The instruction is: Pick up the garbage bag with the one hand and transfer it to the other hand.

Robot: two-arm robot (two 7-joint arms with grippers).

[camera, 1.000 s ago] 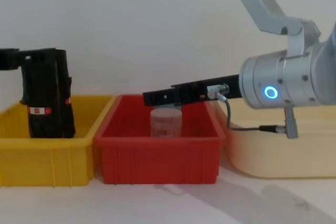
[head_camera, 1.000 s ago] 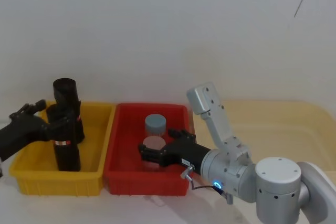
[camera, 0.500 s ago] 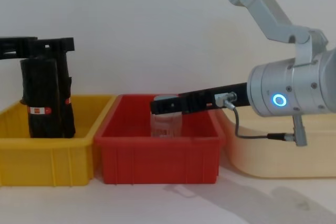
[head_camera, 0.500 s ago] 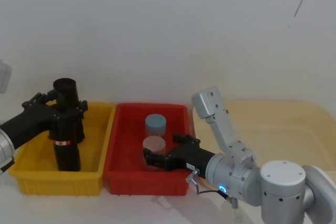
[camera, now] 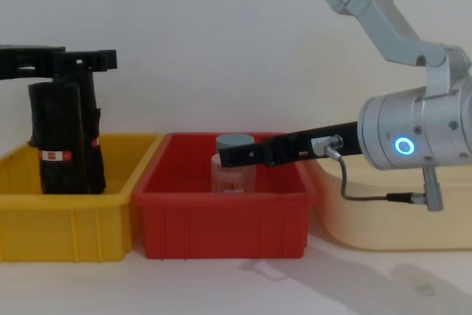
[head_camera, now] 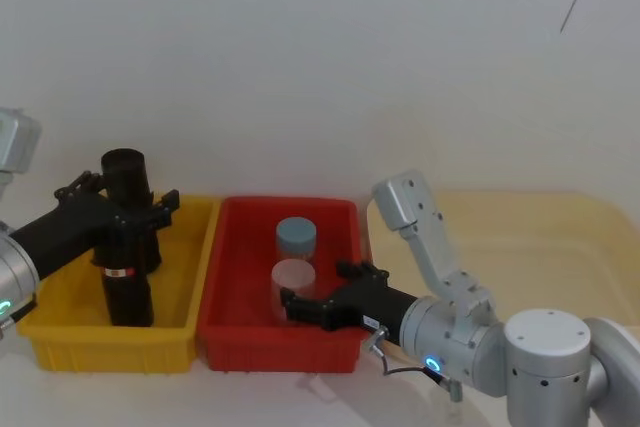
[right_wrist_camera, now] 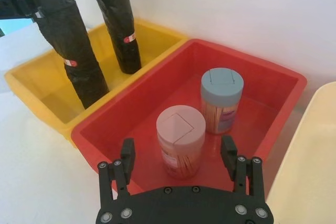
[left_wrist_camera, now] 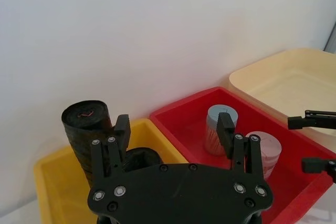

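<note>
The garbage bag, a tight black roll with a white-and-orange label band, stands upright in a yellow bin. It sits directly under the left hand. That hand is open, fingers spread at the height of the roll's top and gripping nothing. A taller black roll stands just beside the garbage bag, its top close by one finger of the left hand.

The right hand is also open and empty. It hangs over the neighbouring red bin, with a pink-lidded jar and a blue-lidded jar just ahead of its fingers.

The main risk appears to be closing on the wrong roll, or on both, because the two stand so near each other. A finger coming down between them could tip either roll over. The slick plastic could slip from a shallow grip near the top. The right hand could knock a jar if it swings across low for the handover.
</note>
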